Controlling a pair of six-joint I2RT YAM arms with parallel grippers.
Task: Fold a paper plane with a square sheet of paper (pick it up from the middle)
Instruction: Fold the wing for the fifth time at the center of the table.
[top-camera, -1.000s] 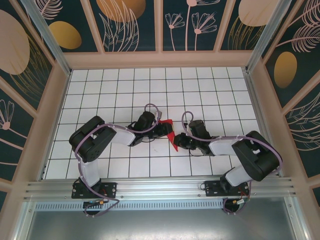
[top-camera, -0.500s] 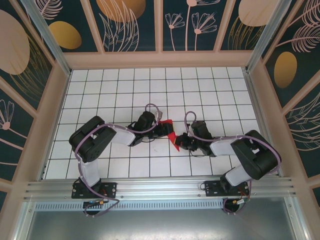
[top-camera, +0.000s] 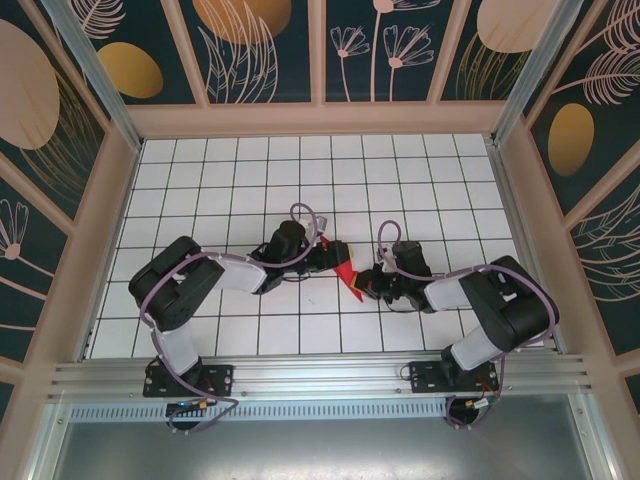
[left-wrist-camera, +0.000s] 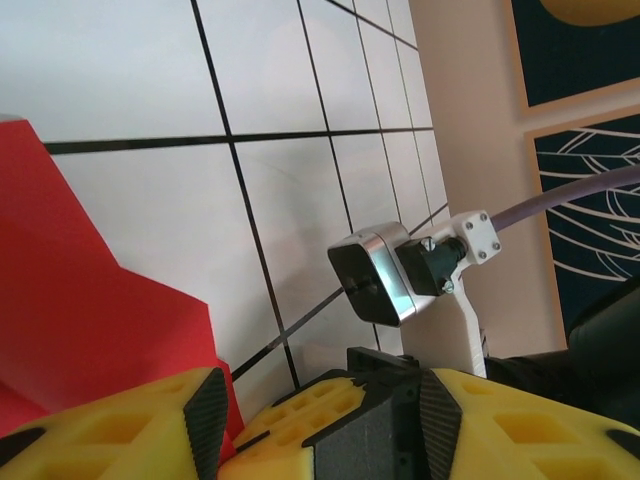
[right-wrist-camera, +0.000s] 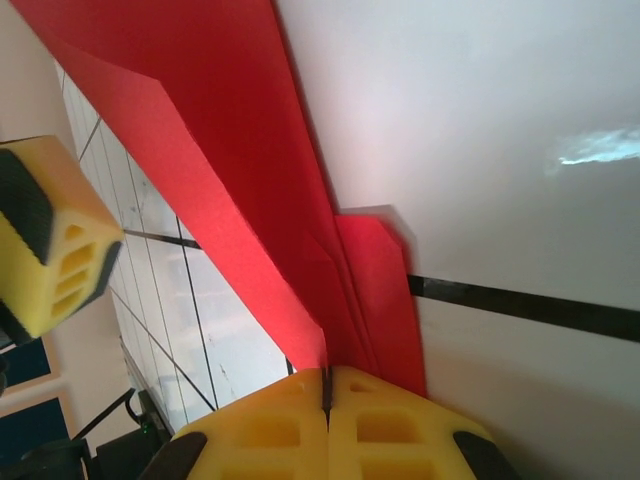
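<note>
Red sheet of paper (top-camera: 343, 268), one piece in all and already creased into a narrow pointed shape, lay near the middle of the white gridded surface (top-camera: 200, 190), between two end effectors on two arms. From above, the left end effector (top-camera: 333, 255) sat at the paper's far end and the right end effector (top-camera: 362, 287) at its near tip. The folds and finger gaps were too small to read from that height. The right wrist view supplied the grip. Its two yellow fingers (right-wrist-camera: 260, 435) were pressed together with no gap, and the sheet of paper (right-wrist-camera: 220, 150) rose out of the seam between them in several layers. The right end effector (right-wrist-camera: 325, 385) was therefore pinching the paper's narrow end. One yellow finger of the left end effector (right-wrist-camera: 45, 240) stood beside the paper's edge there, clear of it. In the left wrist view, the left end effector (left-wrist-camera: 322, 395) had its two yellow fingers (left-wrist-camera: 110, 430) parted at a middling width. The sheet of paper (left-wrist-camera: 80, 300) lay by one of them, and whether they touched could not be told. A small silver box (left-wrist-camera: 380, 278) on a white bracket sat just beyond those fingers.
</note>
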